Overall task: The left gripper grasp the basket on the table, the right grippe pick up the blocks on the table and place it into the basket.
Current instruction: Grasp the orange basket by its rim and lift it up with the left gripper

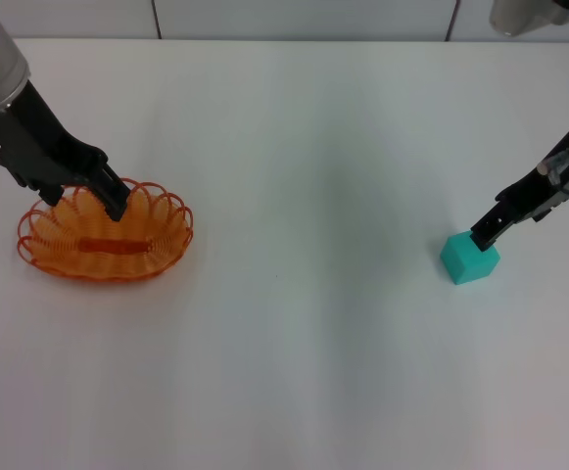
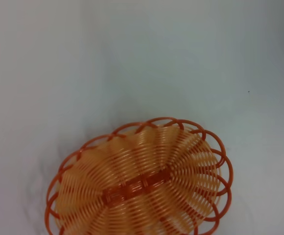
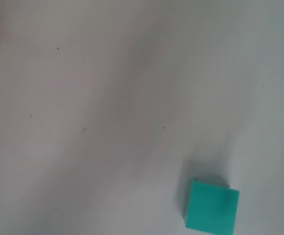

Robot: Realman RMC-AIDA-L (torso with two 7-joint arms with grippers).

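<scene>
Left hand (image 1: 116, 208), black and jointed, on the green-ringed silver-grey arm: you find it at nine o'clock in the head view, its tip above the far rim of the oval orange wire basket (image 1: 157, 257); spread or pinching, you cannot tell.

Right hand (image 1: 484, 233), slim and black: at three o'clock, its tip at the top edge of the small teal-green cube (image 1: 468, 259); finger state likewise untellable.

Cube rests on the plain white worktop (image 1: 304, 323), well apart from the basket.
</scene>
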